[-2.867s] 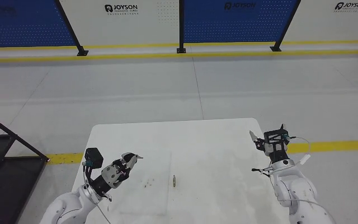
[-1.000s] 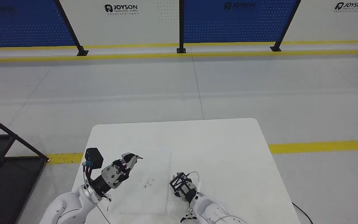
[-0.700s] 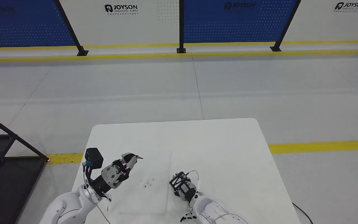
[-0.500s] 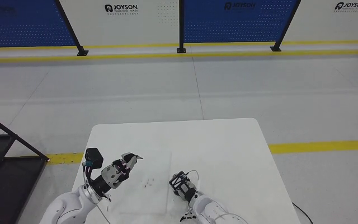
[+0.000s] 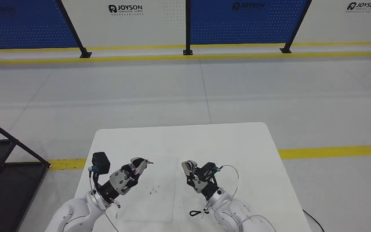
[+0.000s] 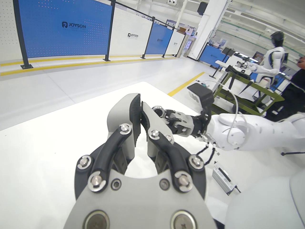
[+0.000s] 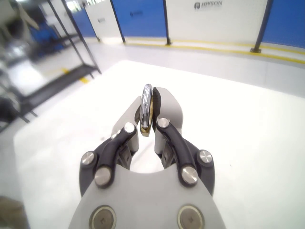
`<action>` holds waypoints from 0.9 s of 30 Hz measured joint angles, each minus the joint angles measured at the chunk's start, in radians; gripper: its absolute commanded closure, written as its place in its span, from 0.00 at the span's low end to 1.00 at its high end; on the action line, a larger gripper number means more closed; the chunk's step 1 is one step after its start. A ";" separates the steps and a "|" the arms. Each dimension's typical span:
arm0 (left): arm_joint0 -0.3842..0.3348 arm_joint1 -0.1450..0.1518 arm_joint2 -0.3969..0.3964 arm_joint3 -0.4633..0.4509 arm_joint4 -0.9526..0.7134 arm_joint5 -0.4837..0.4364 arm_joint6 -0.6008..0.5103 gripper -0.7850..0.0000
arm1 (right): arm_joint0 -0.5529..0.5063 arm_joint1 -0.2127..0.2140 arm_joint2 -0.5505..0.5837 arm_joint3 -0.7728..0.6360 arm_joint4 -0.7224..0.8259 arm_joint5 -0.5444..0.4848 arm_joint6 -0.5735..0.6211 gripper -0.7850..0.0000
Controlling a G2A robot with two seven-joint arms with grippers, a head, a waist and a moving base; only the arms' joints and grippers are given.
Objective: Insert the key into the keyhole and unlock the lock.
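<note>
Right hand (image 7: 147, 98) around brass-bodied, chrome-shackled lock (image 7: 145, 107)

Two arms, the left arm (image 5: 72, 213) and the right arm (image 5: 240, 211), are clad in smooth, rounded white shells. Each ends in a black wrist section with a boxy black camera housing (image 5: 100, 162), and a thin white cable (image 6: 236, 101) loops off the right wrist. The left gripper (image 6: 140, 110) and right gripper (image 7: 149, 98) look alike: a silver-grey base plate with two large recessed screws, curved black link bars pinned by round silver bolts, and pale grey fingers (image 6: 119, 113) lined with ribbed black pads (image 6: 134, 115).
</note>
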 measured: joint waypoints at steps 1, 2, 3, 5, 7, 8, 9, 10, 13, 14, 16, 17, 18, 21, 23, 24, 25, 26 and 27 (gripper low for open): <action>-0.002 -0.001 0.010 0.004 -0.010 -0.003 0.014 1.00 | -0.003 0.002 0.010 -0.005 0.026 -0.038 -0.024 1.00; -0.004 -0.002 0.022 0.009 -0.021 -0.009 0.027 1.00 | -0.004 0.004 0.019 -0.009 0.050 -0.078 -0.049 1.00; -0.009 -0.004 0.037 0.019 -0.036 -0.016 0.041 1.00 | -0.006 0.006 0.029 -0.010 0.078 -0.131 -0.082 1.00; -0.018 -0.007 0.061 0.038 -0.063 -0.012 0.061 1.00 | -0.005 0.008 0.038 -0.006 0.120 -0.204 -0.129 1.00; -0.030 -0.011 0.093 0.060 -0.103 -0.004 0.079 1.00 | 0.000 0.009 0.043 0.005 0.165 -0.292 -0.182 1.00; -0.036 -0.012 0.106 0.069 -0.121 -0.004 0.085 1.00 | 0.003 0.009 0.045 0.012 0.181 -0.327 -0.204 1.00; -0.044 -0.014 0.123 0.080 -0.143 -0.006 0.091 1.00 | 0.007 0.009 0.045 0.022 0.198 -0.373 -0.235 1.00; -0.050 -0.015 0.136 0.088 -0.160 -0.013 0.094 1.00 | 0.011 0.009 0.043 0.030 0.208 -0.407 -0.256 1.00; -0.069 -0.018 0.176 0.114 -0.220 -0.048 0.096 1.00 | 0.028 0.008 0.033 0.057 0.231 -0.527 -0.302 1.00; -0.074 -0.019 0.187 0.122 -0.243 -0.062 0.096 1.00 | 0.035 0.008 0.029 0.066 0.240 -0.573 -0.310 1.00; -0.086 -0.019 0.210 0.143 -0.299 -0.094 0.089 1.00 | 0.055 0.009 0.024 0.097 0.272 -0.681 -0.314 1.00; -0.091 -0.019 0.218 0.150 -0.325 -0.103 0.084 1.00 | 0.064 0.010 0.021 0.106 0.286 -0.717 -0.311 1.00; -0.097 -0.019 0.229 0.158 -0.361 -0.111 0.077 1.00 | 0.074 0.011 0.010 0.110 0.304 -0.742 -0.306 1.00; -0.110 -0.018 0.243 0.168 -0.431 -0.115 0.047 1.00 | 0.081 0.012 -0.003 0.110 0.321 -0.744 -0.301 1.00; -0.114 -0.017 0.245 0.167 -0.447 -0.110 0.034 1.00 | 0.080 0.012 -0.002 0.109 0.318 -0.742 -0.301 1.00; -0.114 -0.017 0.245 0.167 -0.447 -0.109 0.033 1.00 | 0.080 0.012 -0.001 0.109 0.318 -0.742 -0.302 1.00; -0.113 -0.017 0.245 0.167 -0.446 -0.109 0.034 1.00 | 0.080 0.012 -0.001 0.109 0.318 -0.742 -0.302 1.00; -0.113 -0.017 0.245 0.167 -0.445 -0.109 0.035 1.00 | 0.080 0.012 -0.001 0.109 0.318 -0.742 -0.302 1.00; -0.113 -0.017 0.245 0.167 -0.445 -0.109 0.035 1.00 | 0.080 0.012 -0.001 0.109 0.318 -0.742 -0.302 1.00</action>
